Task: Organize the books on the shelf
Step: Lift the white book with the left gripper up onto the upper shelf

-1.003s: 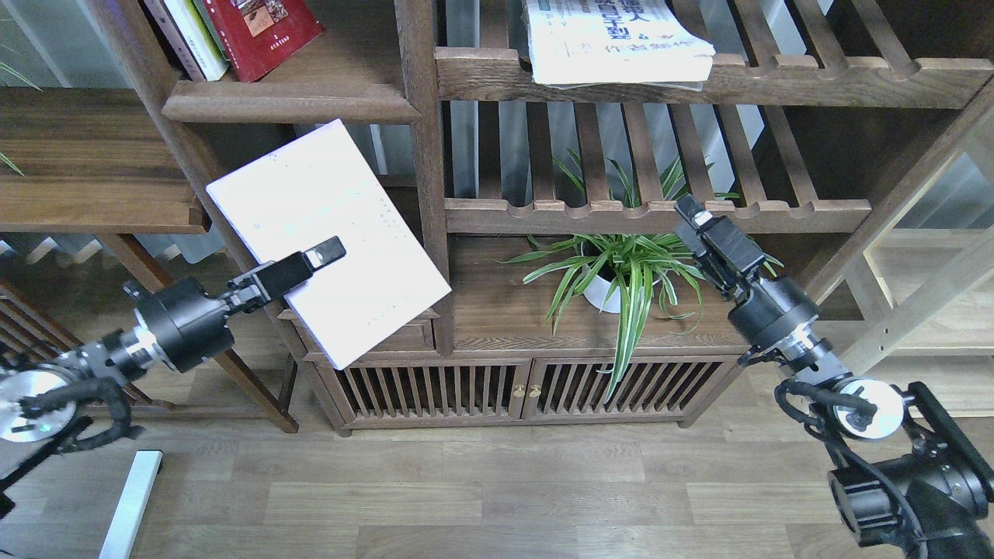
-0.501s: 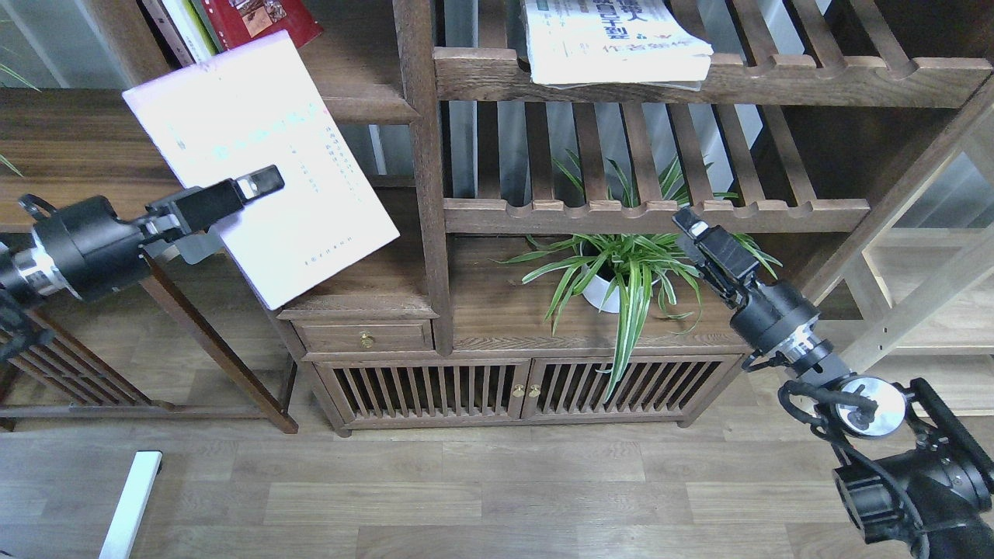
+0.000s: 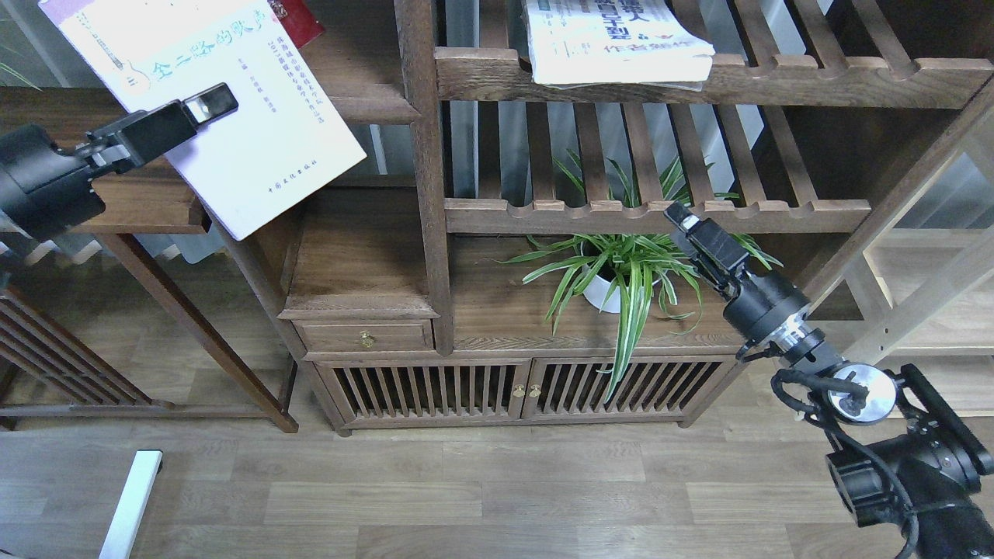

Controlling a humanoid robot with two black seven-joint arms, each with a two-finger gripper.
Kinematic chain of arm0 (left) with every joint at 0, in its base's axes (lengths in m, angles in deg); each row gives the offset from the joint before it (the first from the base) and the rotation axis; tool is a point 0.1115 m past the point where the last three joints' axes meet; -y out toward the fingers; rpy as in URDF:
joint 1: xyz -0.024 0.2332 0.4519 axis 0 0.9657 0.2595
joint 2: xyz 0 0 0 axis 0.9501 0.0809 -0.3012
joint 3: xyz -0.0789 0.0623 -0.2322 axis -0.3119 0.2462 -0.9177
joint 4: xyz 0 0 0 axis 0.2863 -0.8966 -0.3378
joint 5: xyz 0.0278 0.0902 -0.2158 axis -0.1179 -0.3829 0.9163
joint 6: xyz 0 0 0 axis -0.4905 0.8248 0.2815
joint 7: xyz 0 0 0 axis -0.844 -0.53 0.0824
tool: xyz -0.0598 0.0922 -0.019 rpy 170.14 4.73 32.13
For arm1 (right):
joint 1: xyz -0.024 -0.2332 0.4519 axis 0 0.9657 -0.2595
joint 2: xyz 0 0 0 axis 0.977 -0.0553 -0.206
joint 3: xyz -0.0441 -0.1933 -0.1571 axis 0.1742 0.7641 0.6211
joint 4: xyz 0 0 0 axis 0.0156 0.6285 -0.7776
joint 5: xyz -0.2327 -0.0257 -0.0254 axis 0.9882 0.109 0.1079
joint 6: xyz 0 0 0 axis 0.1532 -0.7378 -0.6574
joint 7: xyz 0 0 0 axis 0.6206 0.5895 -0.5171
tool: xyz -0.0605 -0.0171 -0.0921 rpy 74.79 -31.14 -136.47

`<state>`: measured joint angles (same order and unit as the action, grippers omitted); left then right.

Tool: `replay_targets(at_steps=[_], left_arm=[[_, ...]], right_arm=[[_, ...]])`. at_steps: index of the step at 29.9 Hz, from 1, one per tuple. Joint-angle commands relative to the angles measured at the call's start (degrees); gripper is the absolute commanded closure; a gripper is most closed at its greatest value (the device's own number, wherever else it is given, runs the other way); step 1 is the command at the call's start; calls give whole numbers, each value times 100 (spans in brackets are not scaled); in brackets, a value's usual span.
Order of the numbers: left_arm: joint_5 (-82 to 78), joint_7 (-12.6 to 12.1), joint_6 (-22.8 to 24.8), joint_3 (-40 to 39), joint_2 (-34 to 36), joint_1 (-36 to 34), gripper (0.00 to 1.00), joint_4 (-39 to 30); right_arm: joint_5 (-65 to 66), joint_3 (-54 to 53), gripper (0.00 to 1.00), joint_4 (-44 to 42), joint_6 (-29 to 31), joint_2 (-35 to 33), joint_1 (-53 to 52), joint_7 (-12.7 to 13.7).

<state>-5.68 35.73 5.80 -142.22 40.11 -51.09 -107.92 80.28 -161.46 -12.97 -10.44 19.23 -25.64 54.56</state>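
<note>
White paperback, large, green Chinese characters on the cover (image 3: 225, 116): we hold it in our left gripper (image 3: 203, 104), whose two fingers are clamped on its left edge, one dark finger lying across the cover. Location: in the air at ten o'clock in the head view, in front of the dark brown solid wooden shelf with the rounded moulded edge (image 3: 365, 105), not resting on it. Orientation: cover faces us; long axis runs from eleven o'clock down toward five, lower corner pointing at five o'clock, title line slanting up to the right. Thin red paperback (image 3: 293, 19): a corner shows at eleven o'clock behind the white one, on the same shelf. Second white printed book (image 3: 613, 39): lying flat on the slatted rack at one o'clock. Right gripper (image 3: 683, 220): at three o'clock beside the striped green potted plant (image 3: 621, 272), holding nothing; seen end-on, so we cannot tell whether its fingers are apart. Step in hand, as we judge it: carrying the white book to the plank. Next move calls for turning the book upright, spine outward, and sliding it beside the red one without nudging that over.
</note>
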Motion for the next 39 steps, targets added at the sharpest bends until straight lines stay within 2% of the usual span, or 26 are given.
replay_targets(at_steps=[1,17,30,39], left_arm=[[-127,0,0,40,-18,-240,100,99],[-487,0,0,-118,113,-478,99,328],[-935,0,0,5,122,-1225,97,618],[-1542,0,-708,57,-299,-1682,98,1083]], right_arm=[[-8,-8,14,-4,0,0,5,0],[-8,-8,11,-39,0,0,5,-9],[-17,36,11,-30,0,0,5,-9],[-17,36,11,-30,0,8,-21,-18]])
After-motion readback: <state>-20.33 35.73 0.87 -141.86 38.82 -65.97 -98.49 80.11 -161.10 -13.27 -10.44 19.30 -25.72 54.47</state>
